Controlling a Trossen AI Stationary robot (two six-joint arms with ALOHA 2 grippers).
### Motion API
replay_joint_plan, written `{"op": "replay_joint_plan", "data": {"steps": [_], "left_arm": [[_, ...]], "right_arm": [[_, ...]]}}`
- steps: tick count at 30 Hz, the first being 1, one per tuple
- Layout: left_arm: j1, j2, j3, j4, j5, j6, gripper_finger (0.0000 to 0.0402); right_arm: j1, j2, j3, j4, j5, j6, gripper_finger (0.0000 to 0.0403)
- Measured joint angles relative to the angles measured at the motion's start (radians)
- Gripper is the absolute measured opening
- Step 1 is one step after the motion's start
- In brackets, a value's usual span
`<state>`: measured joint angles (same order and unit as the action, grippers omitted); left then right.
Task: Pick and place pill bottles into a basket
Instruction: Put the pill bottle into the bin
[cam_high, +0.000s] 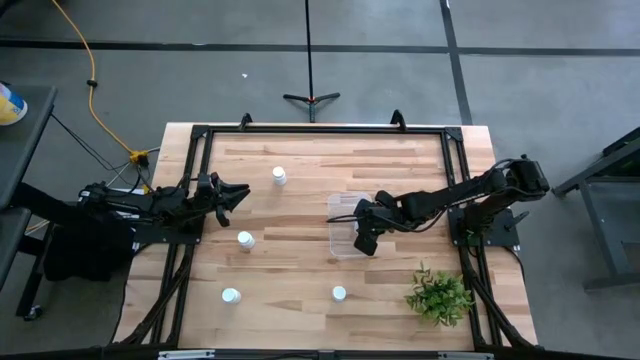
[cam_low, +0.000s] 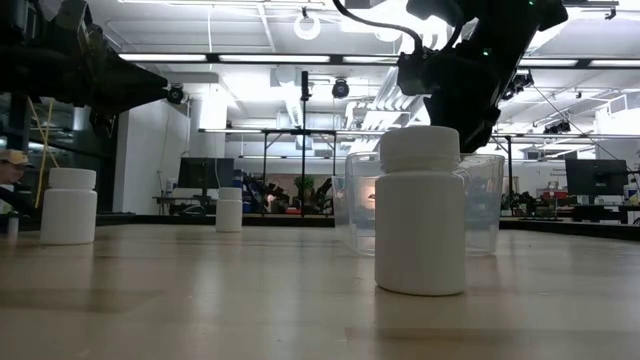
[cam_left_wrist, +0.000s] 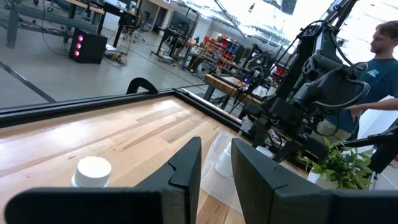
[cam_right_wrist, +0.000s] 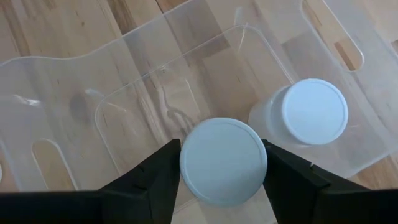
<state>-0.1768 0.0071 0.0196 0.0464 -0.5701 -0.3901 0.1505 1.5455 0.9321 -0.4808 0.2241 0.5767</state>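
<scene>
The clear basket (cam_high: 343, 228) stands at the table's middle right; it also shows in the right wrist view (cam_right_wrist: 74, 93) and the low view (cam_low: 480, 205). One white pill bottle (cam_right_wrist: 308, 118) stands upright in it. My right gripper (cam_high: 365, 240) is over the basket, opening around another pill bottle (cam_right_wrist: 224, 160). Several bottles stand upright on the table: (cam_high: 279, 176), (cam_high: 245, 239), (cam_high: 231, 295), (cam_high: 339, 293). My left gripper (cam_high: 238, 193) is open and empty at the table's left, with the far bottle (cam_left_wrist: 93, 171) beside it. My right gripper has the pill bottle between its two fingers (cam_right_wrist: 163, 177), one on each side just below the white cap (cam_right_wrist: 224, 155). The fingers come from above, pointing down. The bottle is upright over the basket's inside; whether its base rests on the basket's floor does not show.
A green leafy plant (cam_high: 440, 296) stands at the near right corner. A black frame (cam_high: 320, 130) runs along the table's edges. The nearest bottle (cam_low: 420, 210) stands in front of the basket in the low view. A person (cam_left_wrist: 379, 68) stands beyond the table's right side.
</scene>
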Motion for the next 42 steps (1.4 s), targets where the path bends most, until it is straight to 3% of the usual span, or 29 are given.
{"op": "replay_joint_plan", "data": {"steps": [20,28,35,42], "left_arm": [[0.0,0.0,0.0,0.0,0.0,0.0,0.0124],[0.0,0.0,0.0,0.0,0.0,0.0,0.0124],[0.0,0.0,0.0,0.0,0.001,0.0,0.0124],[0.0,0.0,0.0,0.003,0.003,-0.007,0.0124]], "right_arm": [[0.0,-0.005,0.002,0.015,0.005,0.004,0.0201],[0.016,-0.088,0.003,0.258,0.052,-0.148,0.0201],[0.103,-0.093,0.003,0.457,-0.065,-0.418,0.0204],[0.231,-0.091,0.023,0.532,0.035,-0.398,0.0254]]}}
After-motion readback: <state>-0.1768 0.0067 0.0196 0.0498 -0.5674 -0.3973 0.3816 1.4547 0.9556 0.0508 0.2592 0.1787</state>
